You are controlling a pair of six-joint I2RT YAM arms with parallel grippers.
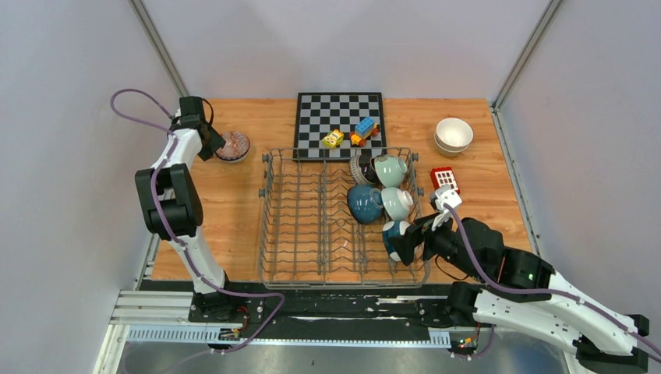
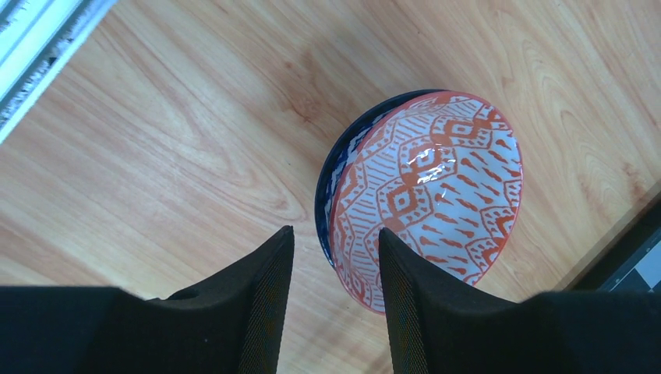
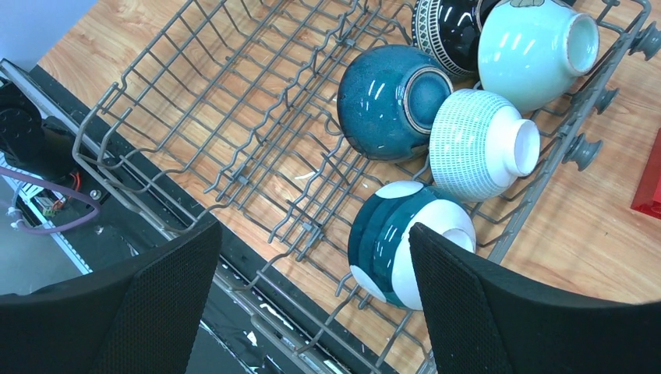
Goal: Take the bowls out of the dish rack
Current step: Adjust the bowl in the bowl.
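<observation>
The dish rack (image 1: pixel 269 226) holds a dark-patterned bowl (image 1: pixel 361 167), a pale mint bowl (image 1: pixel 390 169), a dark teal bowl (image 1: pixel 363 204), a green-lined white bowl (image 1: pixel 396 202) and a teal-and-white bowl (image 3: pixel 390 241). My right gripper (image 3: pixel 316 226) hangs wide open over the rack's near right corner, the teal-and-white bowl beside its right finger. Stacked cream bowls (image 1: pixel 454 134) sit on the table at the far right. At the far left, an orange-patterned bowl (image 2: pixel 436 187) rests nested in a dark blue bowl (image 2: pixel 331 183). My left gripper (image 2: pixel 336 229) is open, the stack's near rim showing in the gap.
A chessboard (image 1: pixel 340 109) lies behind the rack with toy blocks (image 1: pixel 364 128) on it. A red block (image 1: pixel 445 179) lies right of the rack. The wooden table ends at grey walls left and right, and a black rail (image 1: pixel 312 300) runs along the near edge.
</observation>
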